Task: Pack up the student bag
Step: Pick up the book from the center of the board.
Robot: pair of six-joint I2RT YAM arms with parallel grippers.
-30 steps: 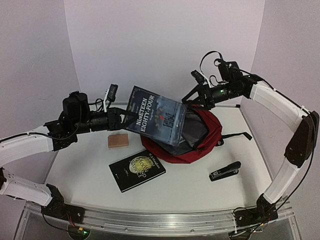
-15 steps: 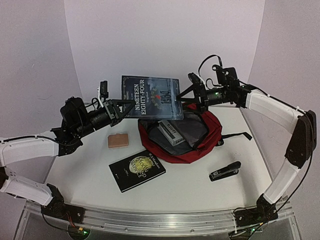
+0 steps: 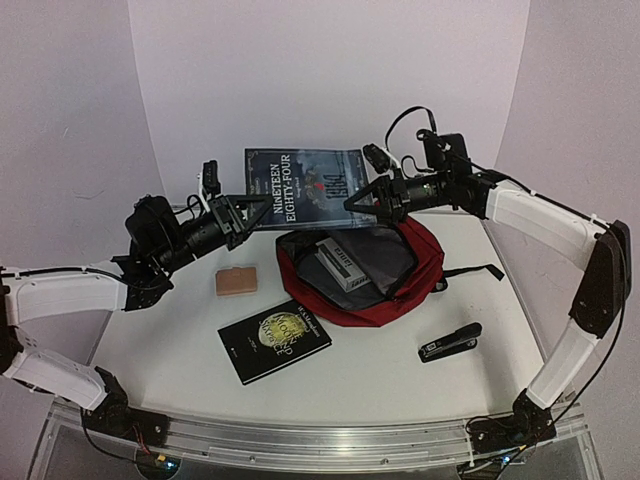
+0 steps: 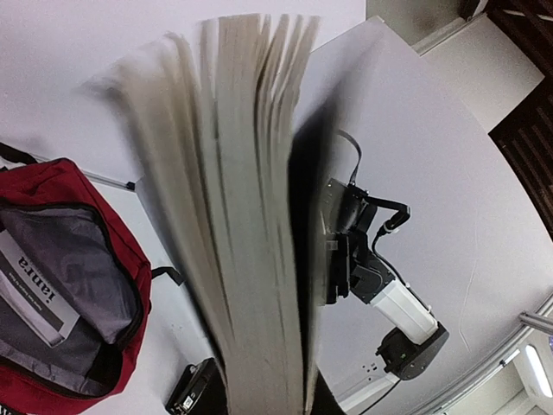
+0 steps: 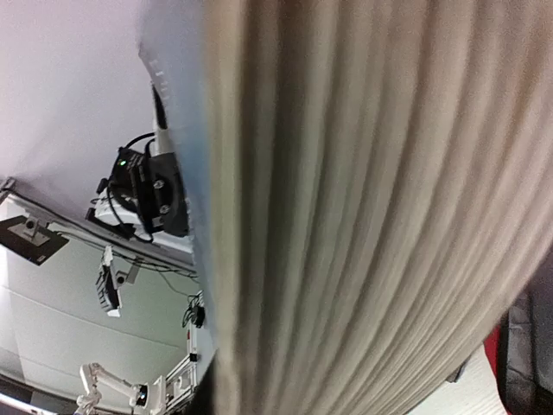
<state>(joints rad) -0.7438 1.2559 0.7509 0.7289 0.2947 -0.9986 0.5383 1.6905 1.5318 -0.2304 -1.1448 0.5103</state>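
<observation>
The student bag (image 3: 415, 291), dark red with grey lining, lies open on the table's far middle, and it also shows in the left wrist view (image 4: 54, 180). A white and grey box (image 3: 339, 262) sits inside it. Above the bag hangs the dark "Nineteen Eighty-Four" book (image 3: 305, 188), cover toward the camera. My left gripper (image 3: 249, 208) is shut on its left edge. My right gripper (image 3: 360, 201) is shut on its right edge. Fanned pages fill the left wrist view (image 4: 251, 259) and the right wrist view (image 5: 371, 216), hiding both pairs of fingertips.
A second dark book (image 3: 274, 338) lies flat on the near table. A small brown pad (image 3: 236, 281) lies left of the bag. A black stapler (image 3: 450, 342) rests at the front right. A black strap (image 3: 470, 271) trails right from the bag.
The book rose off the bag's mouth and turned level above it, uncovering the box inside. My right gripper moved in and closed on the book's right edge. The left grip held.
</observation>
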